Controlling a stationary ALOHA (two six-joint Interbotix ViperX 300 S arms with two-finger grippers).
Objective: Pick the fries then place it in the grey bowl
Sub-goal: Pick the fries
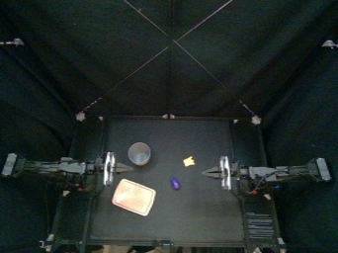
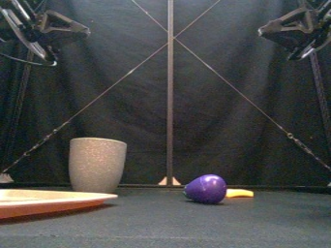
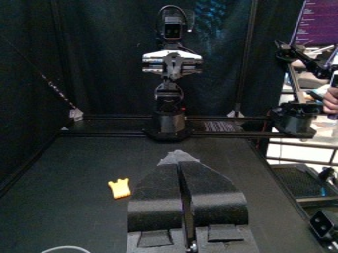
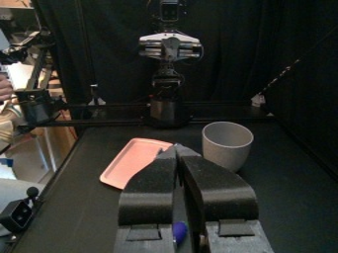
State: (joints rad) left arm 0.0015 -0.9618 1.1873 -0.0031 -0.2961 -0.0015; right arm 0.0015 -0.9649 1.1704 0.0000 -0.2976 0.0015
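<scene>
Top view is showing the fries lying near the counter's middle, right of the grey bowl. The left gripper and right gripper are sitting with fingers closed. The right, being nearer, should be opening wide before descending.

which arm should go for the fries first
Probably right: the fries lie close to the right gripper, with bare table between them. The left gripper is farther off, and the grey cup stands roughly in its way.
</scene>
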